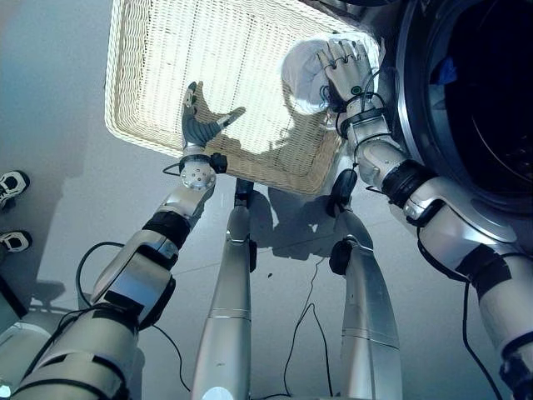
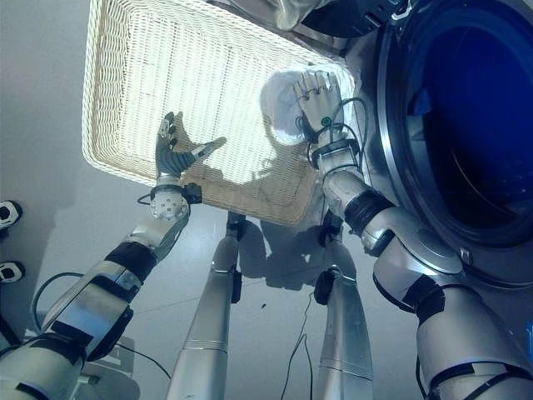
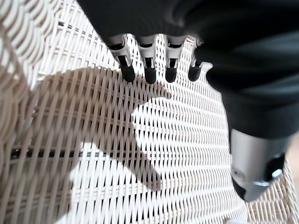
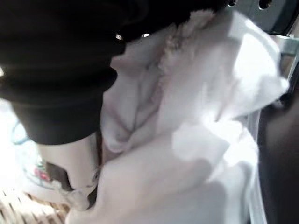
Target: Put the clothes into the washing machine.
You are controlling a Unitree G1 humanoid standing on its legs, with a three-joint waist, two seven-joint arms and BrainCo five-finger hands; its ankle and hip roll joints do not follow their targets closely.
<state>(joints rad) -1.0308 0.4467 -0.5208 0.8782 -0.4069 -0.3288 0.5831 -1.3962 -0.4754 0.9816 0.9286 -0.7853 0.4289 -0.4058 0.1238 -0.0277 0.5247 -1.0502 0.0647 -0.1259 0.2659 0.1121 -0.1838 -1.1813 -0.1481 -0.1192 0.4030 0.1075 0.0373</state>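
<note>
Our right robot hand (image 1: 348, 68) lies on a white garment (image 1: 305, 77) at the far right corner of the wicker basket (image 1: 166, 50). In the right wrist view our thumb (image 4: 74, 172) presses into the soft, crumpled folds, yet we cannot tell whether the fingers are curled round the cloth. Our left robot hand (image 1: 198, 123) hovers over the basket's near edge, fingers (image 3: 148, 70) straight and relaxed, holding nothing. The basket sits raised above the floor (image 1: 50, 100), just beside the washing machine (image 1: 466, 100), whose round dark opening faces us at the right.
</note>
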